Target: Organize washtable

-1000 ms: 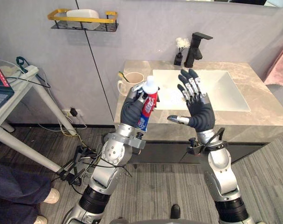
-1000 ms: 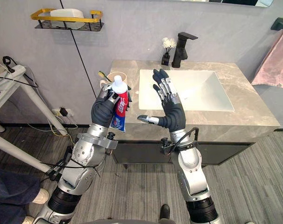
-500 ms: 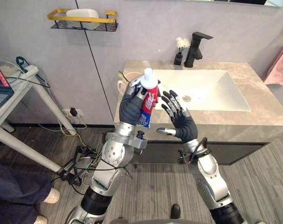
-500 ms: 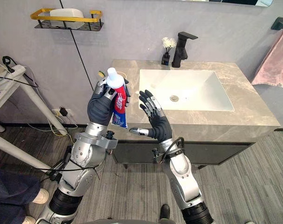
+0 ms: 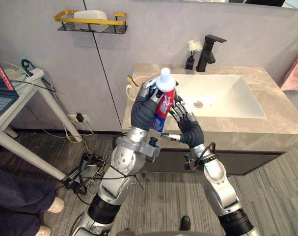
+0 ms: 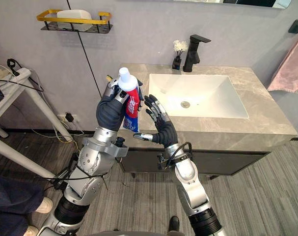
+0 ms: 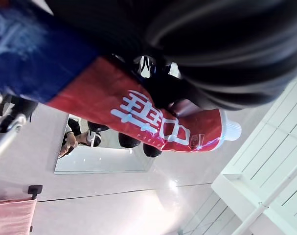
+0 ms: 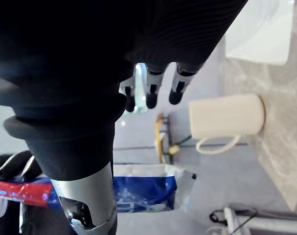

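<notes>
My left hand (image 5: pixel 144 110) is clamped round the toothpaste tube (image 5: pixel 164 97), cap up, with the tube's middle in plain view. My right hand (image 5: pixel 189 131) is spread flat just beside the tube; I can't tell whether they touch. Behind the left hand, a cream mug (image 8: pixel 226 116) stands half hidden on the surface (image 5: pixel 281 124).

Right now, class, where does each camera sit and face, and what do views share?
Left eye view: head, down at the washtable; left hand grips the toothpaste.
Right eye view: head, same scene; right hand open beside it.
Left wrist view: left wrist, along its cover and the toothpaste.
Right wrist view: right wrist, past its fingers to the cup; toothpaste too.
</notes>
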`<state>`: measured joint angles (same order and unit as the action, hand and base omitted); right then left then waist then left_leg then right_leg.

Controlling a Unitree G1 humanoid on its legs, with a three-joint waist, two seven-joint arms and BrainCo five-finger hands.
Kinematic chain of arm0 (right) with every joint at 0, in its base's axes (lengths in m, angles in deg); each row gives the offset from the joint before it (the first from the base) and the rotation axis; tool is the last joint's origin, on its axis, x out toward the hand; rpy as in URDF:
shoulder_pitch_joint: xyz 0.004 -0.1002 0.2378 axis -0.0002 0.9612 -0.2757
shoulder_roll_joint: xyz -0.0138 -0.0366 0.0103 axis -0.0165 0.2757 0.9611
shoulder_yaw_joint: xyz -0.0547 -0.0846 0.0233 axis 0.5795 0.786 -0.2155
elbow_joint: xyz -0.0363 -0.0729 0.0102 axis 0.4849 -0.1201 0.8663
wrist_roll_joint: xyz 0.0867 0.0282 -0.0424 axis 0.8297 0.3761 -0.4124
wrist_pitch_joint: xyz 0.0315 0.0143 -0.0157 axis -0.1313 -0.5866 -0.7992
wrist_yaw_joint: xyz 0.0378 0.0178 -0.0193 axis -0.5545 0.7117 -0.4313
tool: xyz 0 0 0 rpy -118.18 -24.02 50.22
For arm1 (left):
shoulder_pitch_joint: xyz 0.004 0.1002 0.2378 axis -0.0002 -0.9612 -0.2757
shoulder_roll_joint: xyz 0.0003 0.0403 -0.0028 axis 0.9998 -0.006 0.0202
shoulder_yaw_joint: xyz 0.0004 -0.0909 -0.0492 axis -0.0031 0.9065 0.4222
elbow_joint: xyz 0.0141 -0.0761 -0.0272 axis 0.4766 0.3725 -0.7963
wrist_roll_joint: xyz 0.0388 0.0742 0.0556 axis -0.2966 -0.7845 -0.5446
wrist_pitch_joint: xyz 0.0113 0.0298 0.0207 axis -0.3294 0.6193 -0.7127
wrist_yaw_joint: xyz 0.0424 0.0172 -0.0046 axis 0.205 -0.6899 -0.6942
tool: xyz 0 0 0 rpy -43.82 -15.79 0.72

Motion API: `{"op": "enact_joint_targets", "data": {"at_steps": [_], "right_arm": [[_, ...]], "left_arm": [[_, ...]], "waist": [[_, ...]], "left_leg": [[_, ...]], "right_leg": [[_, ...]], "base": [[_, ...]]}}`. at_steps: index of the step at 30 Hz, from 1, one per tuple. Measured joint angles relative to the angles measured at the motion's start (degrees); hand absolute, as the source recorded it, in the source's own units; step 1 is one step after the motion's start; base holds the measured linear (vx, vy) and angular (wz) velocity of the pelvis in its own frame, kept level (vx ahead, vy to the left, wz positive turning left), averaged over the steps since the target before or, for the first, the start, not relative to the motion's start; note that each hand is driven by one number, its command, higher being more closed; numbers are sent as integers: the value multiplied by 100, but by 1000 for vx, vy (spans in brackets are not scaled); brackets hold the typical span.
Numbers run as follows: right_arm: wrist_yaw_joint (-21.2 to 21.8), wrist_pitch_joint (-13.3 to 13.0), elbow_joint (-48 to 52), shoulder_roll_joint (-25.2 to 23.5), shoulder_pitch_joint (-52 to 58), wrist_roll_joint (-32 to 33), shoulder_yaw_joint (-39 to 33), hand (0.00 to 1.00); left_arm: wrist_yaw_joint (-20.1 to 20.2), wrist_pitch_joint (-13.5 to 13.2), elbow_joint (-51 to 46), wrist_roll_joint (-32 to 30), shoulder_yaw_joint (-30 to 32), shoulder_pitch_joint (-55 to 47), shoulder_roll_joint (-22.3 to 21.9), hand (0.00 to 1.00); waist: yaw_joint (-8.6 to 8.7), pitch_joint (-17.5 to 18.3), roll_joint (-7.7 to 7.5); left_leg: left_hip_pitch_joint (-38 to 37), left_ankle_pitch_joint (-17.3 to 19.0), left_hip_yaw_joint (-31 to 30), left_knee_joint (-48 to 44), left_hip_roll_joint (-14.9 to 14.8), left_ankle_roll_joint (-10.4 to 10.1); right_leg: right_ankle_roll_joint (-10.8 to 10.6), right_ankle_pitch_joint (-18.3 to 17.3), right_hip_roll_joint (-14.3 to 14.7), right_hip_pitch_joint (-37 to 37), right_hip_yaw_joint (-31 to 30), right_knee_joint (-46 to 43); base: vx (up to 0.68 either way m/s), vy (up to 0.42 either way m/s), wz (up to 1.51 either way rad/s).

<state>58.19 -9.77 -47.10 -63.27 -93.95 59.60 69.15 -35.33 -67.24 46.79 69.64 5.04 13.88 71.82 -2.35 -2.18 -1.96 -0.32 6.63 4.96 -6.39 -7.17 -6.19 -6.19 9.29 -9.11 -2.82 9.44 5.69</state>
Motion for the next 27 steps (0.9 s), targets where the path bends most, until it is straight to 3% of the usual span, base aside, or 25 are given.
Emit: {"op": "enact_joint_targets", "data": {"at_steps": [12, 19, 27], "right_arm": [[18, 118, 226, -2, -146, 89, 351, 0], [31, 227, 225, -2, -220, 728, 530, 0], [24, 234, 225, 2, -222, 962, 568, 0]], "left_arm": [[-3, 10, 127, -178, -30, 0, -46, 100], [-9, 34, 315, -232, -128, 0, -95, 100], [-32, 34, 315, -234, -155, 0, -95, 100]], "waist": [[0, 34, -14], [-3, 98, -14], [-6, 98, -14]], "left_leg": [[-2, 0, 10, -2, 0, 0], [-1, 1, 24, -8, 0, 0], [0, 1, 37, -16, -1, 0]], "right_leg": [[1, 2, 2, -1, -10, 0], [4, 6, 4, -8, -23, 0], [8, 11, 5, -14, -29, 0]], "base": [[0, 0, 0], [0, 0, 0], [0, 0, 0]]}}
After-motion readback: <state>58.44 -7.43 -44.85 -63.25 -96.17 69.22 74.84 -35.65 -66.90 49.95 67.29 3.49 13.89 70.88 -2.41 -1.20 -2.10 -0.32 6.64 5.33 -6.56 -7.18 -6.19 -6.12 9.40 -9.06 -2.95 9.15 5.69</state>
